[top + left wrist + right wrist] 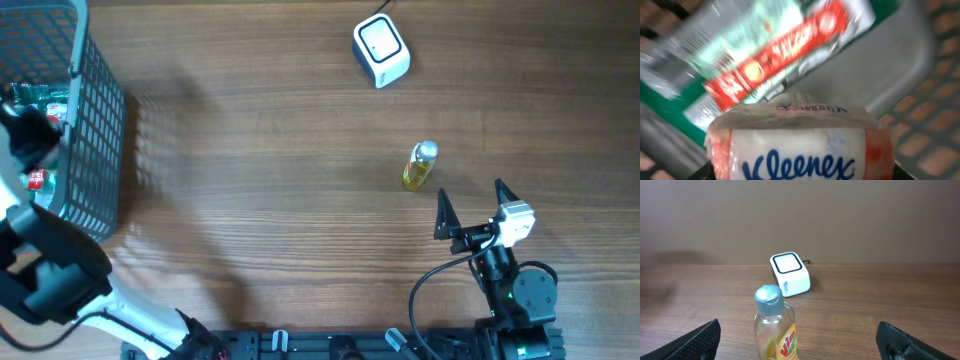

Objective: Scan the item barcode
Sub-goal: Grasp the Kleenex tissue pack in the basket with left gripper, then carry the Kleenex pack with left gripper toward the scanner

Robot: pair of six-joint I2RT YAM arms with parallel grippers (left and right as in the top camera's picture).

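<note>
Kleenex pack [800,150]: is being lifted from the wire basket [100,130] at the table's left edge, with a red-and-green packet [780,50] crowding it. The left gripper [38,135] grips the pack. Right gripper [470,190] is spread wide, a yellow bottle [420,166] between it and the white scanner [381,50].

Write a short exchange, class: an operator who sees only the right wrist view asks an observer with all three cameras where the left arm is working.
Operator: I see only the bottle and the scanner. Where is the left gripper?
Observer: Reaching into the mesh basket at the table's left edge.
Operator: What is in front of it?
Observer: A Kleenex pack, filling the bottom of its camera view.
</note>
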